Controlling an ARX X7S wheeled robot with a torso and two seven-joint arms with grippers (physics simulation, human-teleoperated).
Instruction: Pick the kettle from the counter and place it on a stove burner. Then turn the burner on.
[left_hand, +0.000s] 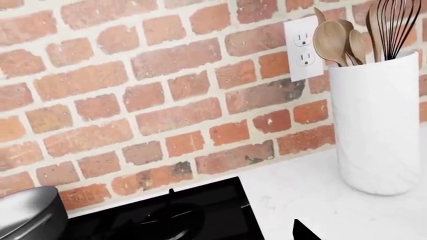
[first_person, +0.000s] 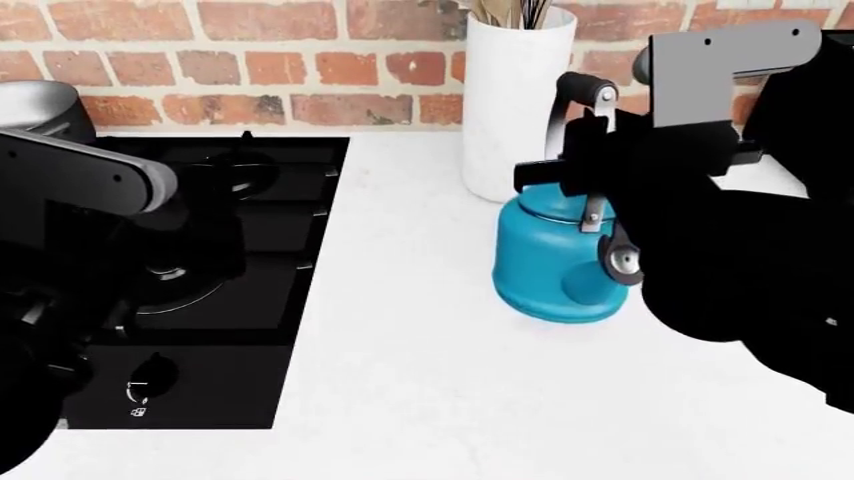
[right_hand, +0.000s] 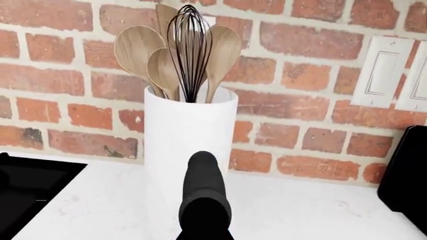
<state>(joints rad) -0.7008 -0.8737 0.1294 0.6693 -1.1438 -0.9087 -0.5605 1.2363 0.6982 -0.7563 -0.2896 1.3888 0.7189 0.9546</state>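
Note:
The teal-blue kettle (first_person: 554, 262) stands on the white counter (first_person: 400, 380), right of the black hob and just in front of a white utensil jar. My right gripper (first_person: 583, 165) sits at its arched handle. In the right wrist view the black handle top (right_hand: 203, 192) runs straight out from between the jaws, and no fingertips show beside it. My left arm hangs over the hob, above a stove burner (first_person: 174, 280). Its gripper (left_hand: 213, 237) is open, with one fingertip (left_hand: 303, 232) showing over the counter near a back burner (left_hand: 160, 220).
The white jar of wooden spoons and a whisk (first_person: 517, 100) stands against the brick wall right behind the kettle. A grey steel pot (first_person: 34, 105) sits at the hob's back left. A burner knob (first_person: 154, 372) is at the hob's front. A black appliance (right_hand: 407, 170) stands far right.

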